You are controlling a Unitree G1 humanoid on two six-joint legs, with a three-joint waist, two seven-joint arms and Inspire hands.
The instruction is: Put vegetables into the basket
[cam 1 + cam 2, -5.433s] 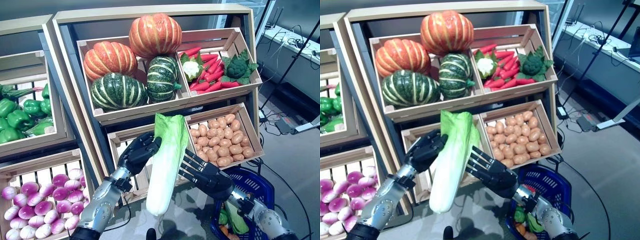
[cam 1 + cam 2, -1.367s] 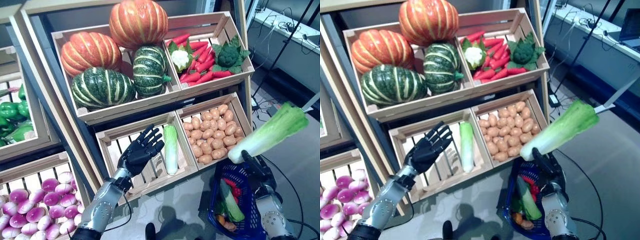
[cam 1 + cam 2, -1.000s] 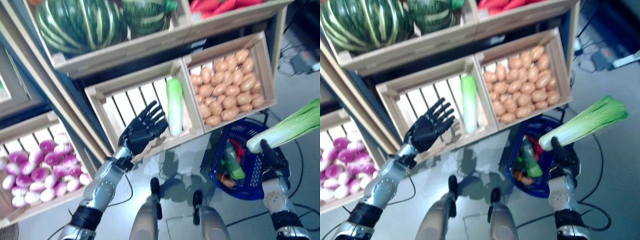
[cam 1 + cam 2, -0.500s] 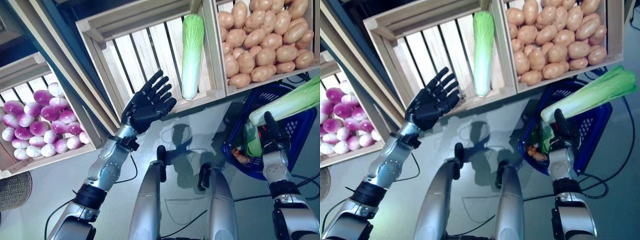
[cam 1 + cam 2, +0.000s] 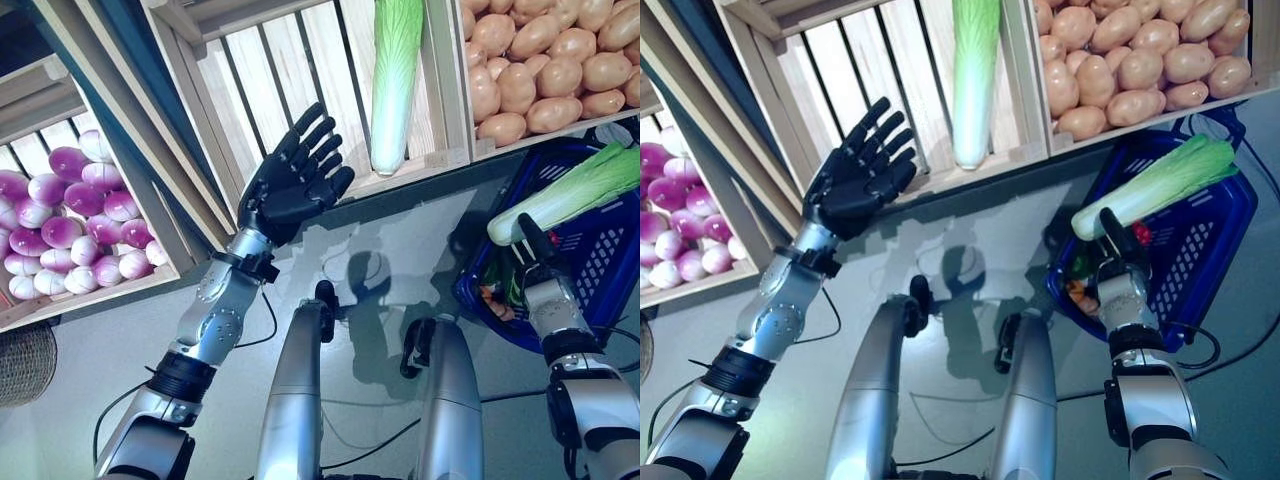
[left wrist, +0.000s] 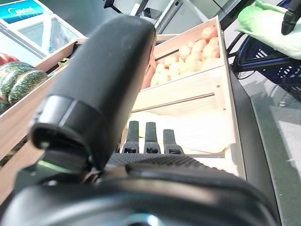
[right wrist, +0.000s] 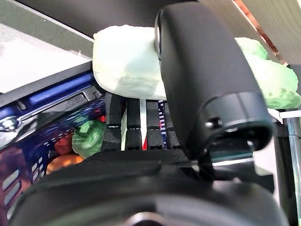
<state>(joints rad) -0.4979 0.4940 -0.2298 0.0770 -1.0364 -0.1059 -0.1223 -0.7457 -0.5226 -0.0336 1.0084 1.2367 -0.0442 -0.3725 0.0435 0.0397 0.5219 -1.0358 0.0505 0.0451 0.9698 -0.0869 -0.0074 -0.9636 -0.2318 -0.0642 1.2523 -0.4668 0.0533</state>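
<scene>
**Green-topped cabbage hanging over the basket**

Green and white, the napa cabbage (image 5: 565, 196) is hanging just above the blue basket (image 5: 1200, 240), pinched between thumb and fingers of the right hand (image 5: 1110, 255). Several vegetables are already lying inside; another cabbage (image 5: 393, 80) is waiting in the slatted crate (image 5: 300, 90). Nearby, the left hand (image 5: 290, 185) is hovering spread and empty.

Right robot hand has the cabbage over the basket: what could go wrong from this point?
The right robot hand grips the napa cabbage only at its white base, so the long leafy end sticks out sideways and could lever out of the grasp. The cabbage lies across the blue basket, reaching its far rim, so it may catch there or tip out. The basket already holds vegetables, so it may end up perched on top.
</scene>
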